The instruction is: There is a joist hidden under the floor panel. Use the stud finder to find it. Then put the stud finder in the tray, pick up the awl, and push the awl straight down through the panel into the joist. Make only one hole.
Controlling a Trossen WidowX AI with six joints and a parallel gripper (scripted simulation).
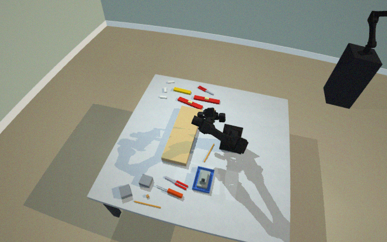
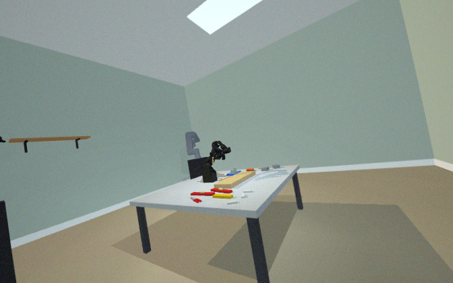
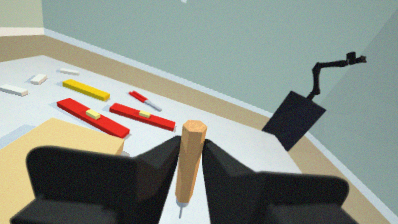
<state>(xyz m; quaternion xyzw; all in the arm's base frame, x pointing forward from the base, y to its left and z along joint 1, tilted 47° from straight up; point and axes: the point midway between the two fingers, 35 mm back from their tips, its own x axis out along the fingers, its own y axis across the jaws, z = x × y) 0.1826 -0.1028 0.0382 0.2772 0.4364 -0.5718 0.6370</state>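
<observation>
My tool (image 3: pixel 190 165) grips the awl (image 3: pixel 190 162) by its wooden handle, metal tip down, above the table (image 1: pixel 258 126). The floor panel (image 3: pixel 45 145) lies at nine o'clock of it in the wrist view. The stud finder (image 1: pixel 203 180) sits in the blue tray (image 1: pixel 195 182).

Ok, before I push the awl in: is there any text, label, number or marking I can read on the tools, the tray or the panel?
None: no readable text in any view.
Grey stud finder in the blue tray: dark patch, no legible characters.
Red bars with yellow patches: unmarked.
Tan wooden panel: plain.
Wooden-handled awl held in the tool: plain.
</observation>
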